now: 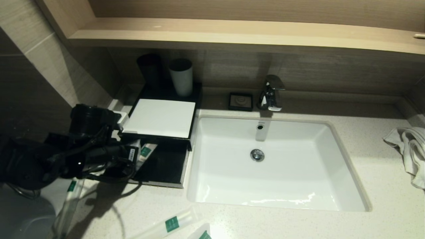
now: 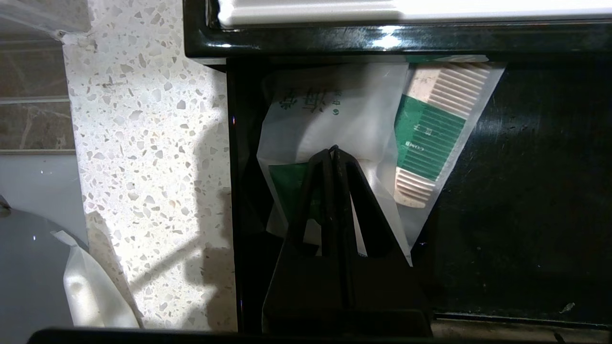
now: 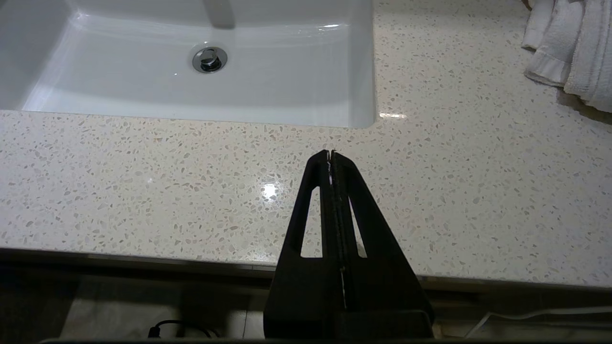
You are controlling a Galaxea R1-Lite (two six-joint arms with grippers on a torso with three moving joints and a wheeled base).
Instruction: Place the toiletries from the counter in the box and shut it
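A white speckled stone counter (image 1: 382, 186) surrounds a white rectangular sink basin (image 1: 275, 166) beneath a chrome tap (image 1: 271, 93). At the basin's left stands the flat black box (image 1: 162, 118) with its white top panel, its shallow front drawer (image 1: 164, 164) pulled open. A crumpled white towel (image 1: 410, 149) lies on the counter at far right. Over the drawer's left end hangs the left gripper (image 2: 333, 149), jaws pressed together and holding nothing, tips above a translucent packet (image 2: 334, 114) lying in the drawer beside a packaged comb (image 2: 432, 138) with a green label. The right gripper (image 3: 331, 152), jaws likewise together, is poised over the counter's front edge. Two more green-labelled packets (image 1: 172, 224) lie on the counter in front of the basin, another (image 1: 71, 187) beneath the left arm.
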